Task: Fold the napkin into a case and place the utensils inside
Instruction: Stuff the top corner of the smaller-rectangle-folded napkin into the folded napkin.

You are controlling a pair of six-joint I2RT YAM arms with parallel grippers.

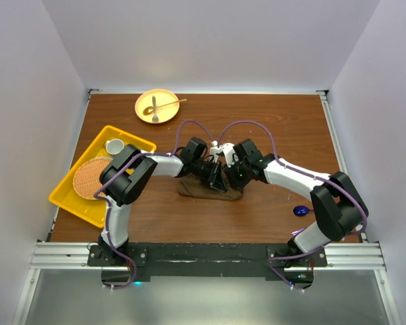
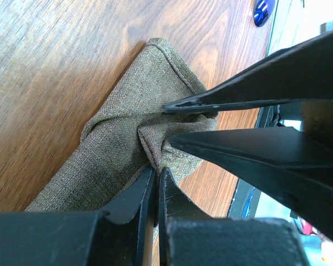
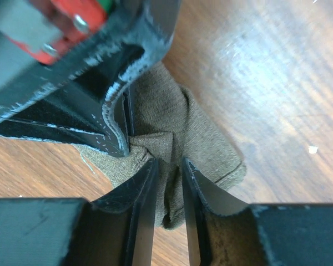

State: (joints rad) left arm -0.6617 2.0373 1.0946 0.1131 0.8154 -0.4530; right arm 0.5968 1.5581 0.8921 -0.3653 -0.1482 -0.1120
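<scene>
White walls closed in a brown wooden worktop, and the napkin lay near its middle, in front of the arm bases. It was a folded olive-brown strip with its long axis running from left to right. Both arms met tip to tip directly above this strip, so the cloth was under them and not to any side. The left end effector was clenched on a small raised fold of the napkin. The right end effector had its jaws a little apart with the same bunched fold between them; whether they pressed the cloth or only stood around it, I could not tell. The blue spoon lay well apart on the right, near the right arm, so I judged this arm the nearer one for fetching it. Slim utensils rested on the yellow plate at the far edge, too small to name. In the top view the end effectors hid the middle of the napkin, and no view showed if a pocket opening was already formed.
</scene>
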